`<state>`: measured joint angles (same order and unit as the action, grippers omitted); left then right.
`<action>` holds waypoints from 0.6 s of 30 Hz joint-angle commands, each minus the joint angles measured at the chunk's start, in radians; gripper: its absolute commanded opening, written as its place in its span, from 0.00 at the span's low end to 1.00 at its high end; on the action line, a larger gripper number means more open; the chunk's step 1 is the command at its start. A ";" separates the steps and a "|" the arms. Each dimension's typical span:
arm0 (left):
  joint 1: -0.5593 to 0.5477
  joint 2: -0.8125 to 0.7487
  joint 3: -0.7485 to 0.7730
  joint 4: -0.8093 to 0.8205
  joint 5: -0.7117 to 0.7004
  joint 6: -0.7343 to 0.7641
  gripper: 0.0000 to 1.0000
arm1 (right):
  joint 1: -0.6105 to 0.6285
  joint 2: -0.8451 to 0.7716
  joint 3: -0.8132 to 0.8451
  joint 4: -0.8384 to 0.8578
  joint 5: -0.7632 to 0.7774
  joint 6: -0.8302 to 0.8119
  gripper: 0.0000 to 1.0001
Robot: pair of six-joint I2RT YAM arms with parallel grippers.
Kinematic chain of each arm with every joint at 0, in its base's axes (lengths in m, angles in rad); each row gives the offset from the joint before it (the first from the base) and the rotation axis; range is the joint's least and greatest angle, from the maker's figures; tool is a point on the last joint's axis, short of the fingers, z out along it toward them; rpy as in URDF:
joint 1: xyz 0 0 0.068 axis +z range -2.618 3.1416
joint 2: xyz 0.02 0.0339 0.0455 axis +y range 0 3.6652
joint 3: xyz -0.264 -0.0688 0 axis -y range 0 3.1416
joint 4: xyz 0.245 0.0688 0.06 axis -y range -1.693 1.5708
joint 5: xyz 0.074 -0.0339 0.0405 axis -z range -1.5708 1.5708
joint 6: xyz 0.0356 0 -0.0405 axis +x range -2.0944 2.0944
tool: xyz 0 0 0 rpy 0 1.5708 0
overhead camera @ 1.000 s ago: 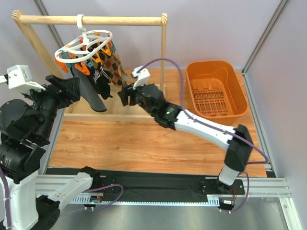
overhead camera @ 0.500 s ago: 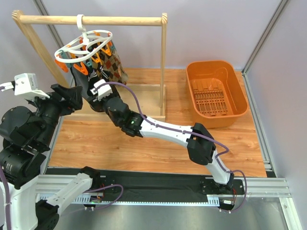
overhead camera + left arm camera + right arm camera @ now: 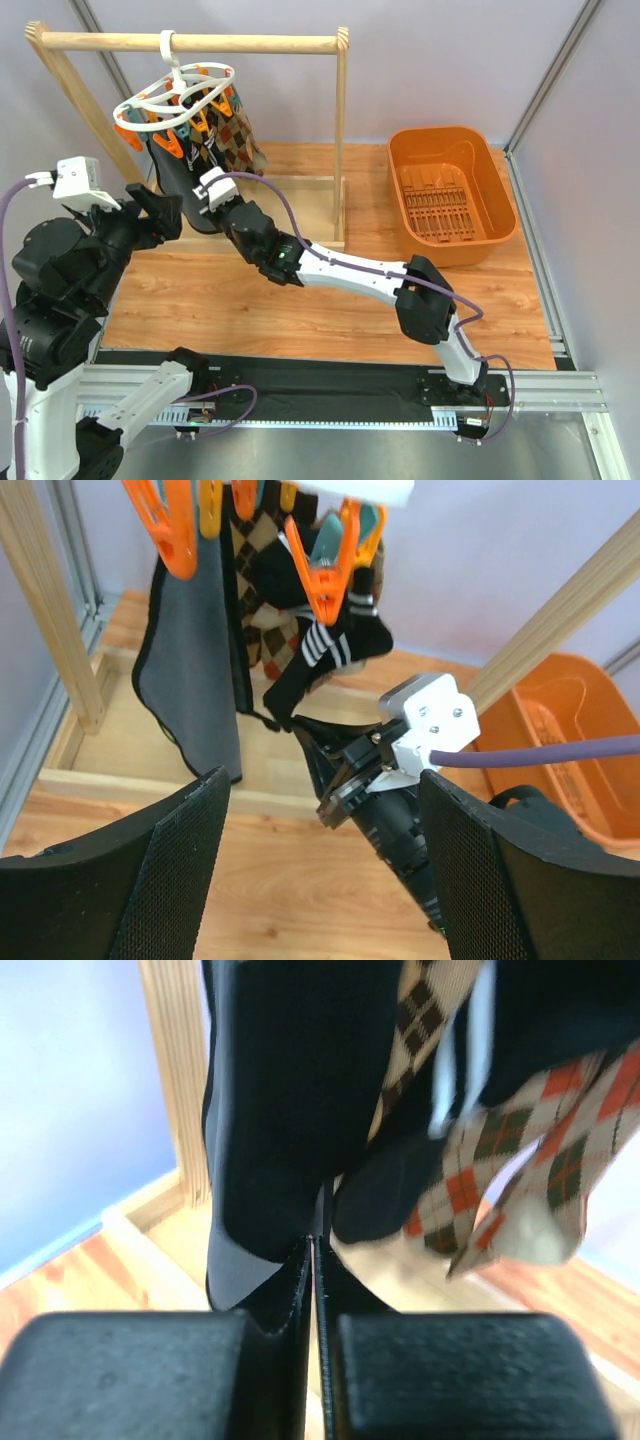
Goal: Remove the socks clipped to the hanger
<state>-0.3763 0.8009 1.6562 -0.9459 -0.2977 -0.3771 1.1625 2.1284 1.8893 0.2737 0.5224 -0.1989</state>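
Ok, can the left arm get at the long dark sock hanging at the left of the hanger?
Probably yes. The left tool is open and faces the long dark sock, with nothing between; the right tool, further right, seems shut on the striped sock.

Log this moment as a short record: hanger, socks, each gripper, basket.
hanger: white ring, hooked on the wooden rail
socks: black and argyle, hanging from clips
left gripper: open, empty, facing the socks
right gripper: shut, apparently pinching the low tip of a striped black sock
basket: orange, no socks in it, right of the rail frame
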 commanded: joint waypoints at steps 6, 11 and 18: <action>0.007 0.041 -0.030 -0.059 0.059 -0.003 0.84 | 0.000 -0.283 -0.255 0.085 -0.113 0.104 0.00; 0.007 0.069 0.040 0.019 0.075 -0.034 0.76 | 0.000 -0.360 -0.305 0.061 -0.150 0.130 0.00; 0.007 0.248 0.260 -0.014 0.124 -0.042 0.68 | 0.000 -0.412 -0.351 0.045 -0.167 0.131 0.00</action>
<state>-0.3763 0.9733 1.8305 -0.9516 -0.2020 -0.4080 1.1625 1.7496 1.5604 0.2974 0.3782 -0.0906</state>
